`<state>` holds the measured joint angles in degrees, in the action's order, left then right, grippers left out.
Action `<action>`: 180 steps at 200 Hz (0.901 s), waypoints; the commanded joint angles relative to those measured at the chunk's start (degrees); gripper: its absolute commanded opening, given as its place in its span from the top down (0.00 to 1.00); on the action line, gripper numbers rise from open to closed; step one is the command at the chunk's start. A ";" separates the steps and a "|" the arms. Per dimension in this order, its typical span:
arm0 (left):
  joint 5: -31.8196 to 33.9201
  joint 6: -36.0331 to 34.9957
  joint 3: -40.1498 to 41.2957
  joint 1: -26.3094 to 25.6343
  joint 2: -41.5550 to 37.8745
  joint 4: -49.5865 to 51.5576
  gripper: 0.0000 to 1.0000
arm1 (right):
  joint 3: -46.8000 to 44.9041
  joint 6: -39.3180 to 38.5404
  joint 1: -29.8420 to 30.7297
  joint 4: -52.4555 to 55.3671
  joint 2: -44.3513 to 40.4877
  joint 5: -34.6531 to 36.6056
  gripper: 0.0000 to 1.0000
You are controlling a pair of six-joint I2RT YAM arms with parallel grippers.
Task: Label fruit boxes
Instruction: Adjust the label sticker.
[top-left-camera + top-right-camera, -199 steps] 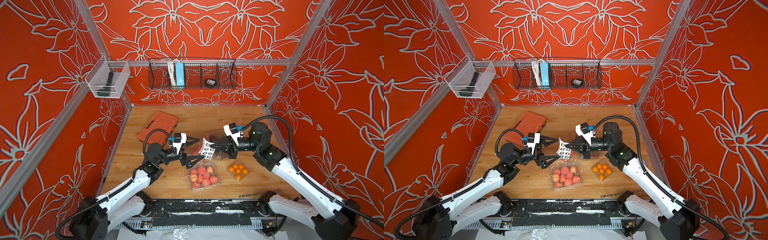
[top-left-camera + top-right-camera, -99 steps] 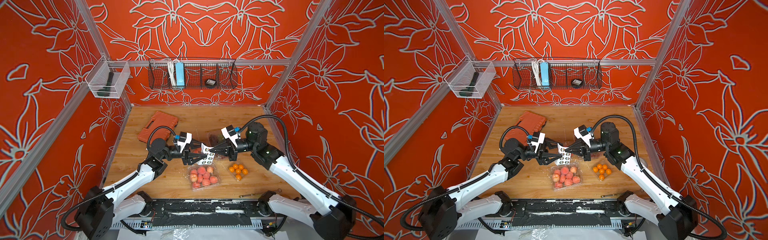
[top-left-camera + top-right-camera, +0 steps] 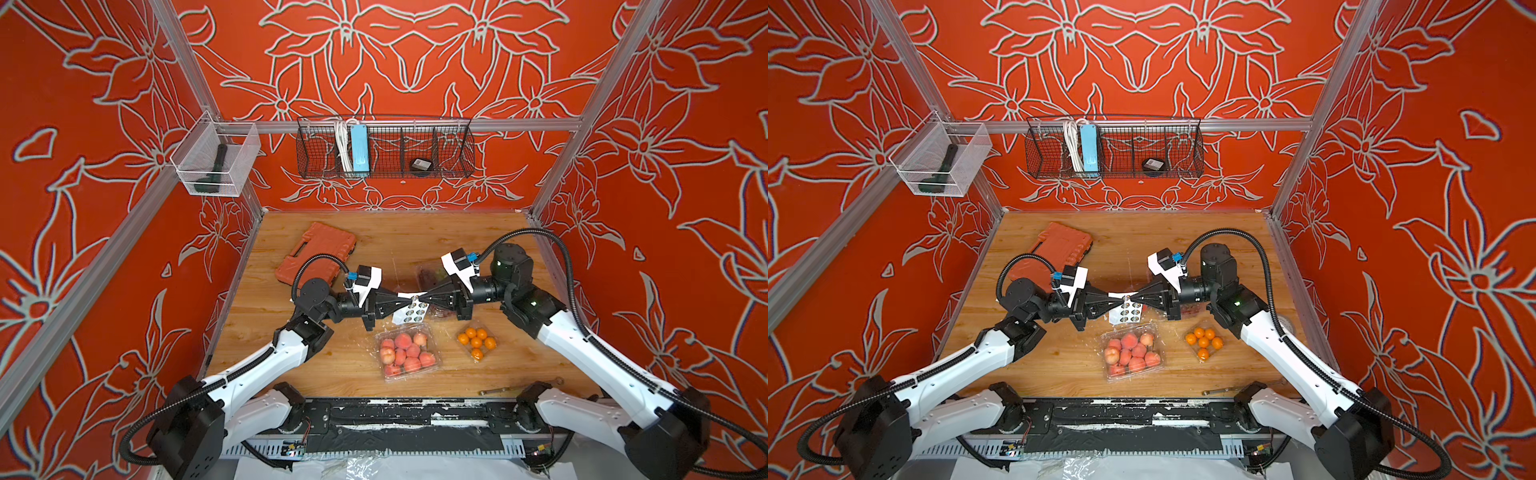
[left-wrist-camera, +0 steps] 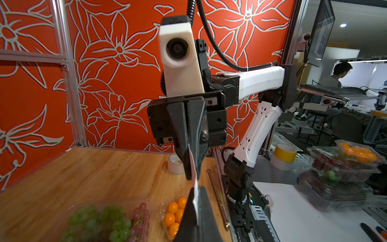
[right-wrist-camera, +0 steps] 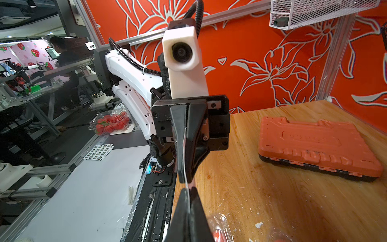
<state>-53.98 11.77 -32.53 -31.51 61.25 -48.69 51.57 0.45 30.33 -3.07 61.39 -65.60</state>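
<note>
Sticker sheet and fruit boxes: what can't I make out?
Print on the sticker sheet, pinched between left gripper and right gripper: too small in both top views, edge-on in both wrist views.
Most of the grape box: behind the right gripper in both top views; blurred and cropped in the left wrist view.
Labels on the peach box and orange box: too small to tell.

wooden table (image 3: 415, 232) has an orange tool case (image 3: 316, 257), a peach box (image 3: 407, 353) and an oranges box (image 3: 476, 343) (those two side by side)
</note>
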 commanded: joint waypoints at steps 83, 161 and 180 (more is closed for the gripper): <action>3.93 4.94 1.74 -1.71 -2.72 -4.10 1.00 | -10.04 21.58 -0.18 -29.44 -3.63 4.40 0.55; 5.35 6.06 2.65 -1.79 -2.85 -5.80 1.00 | -9.58 21.66 2.00 -30.32 -1.67 2.41 0.79; 5.55 5.98 2.82 -1.79 -3.17 -5.94 1.00 | -10.24 21.43 2.17 -31.01 -1.54 2.49 0.79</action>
<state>-48.86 16.71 -30.57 -33.01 59.05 -51.62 41.36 22.13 31.97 -31.62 59.79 -61.52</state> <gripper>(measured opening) 0.047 0.212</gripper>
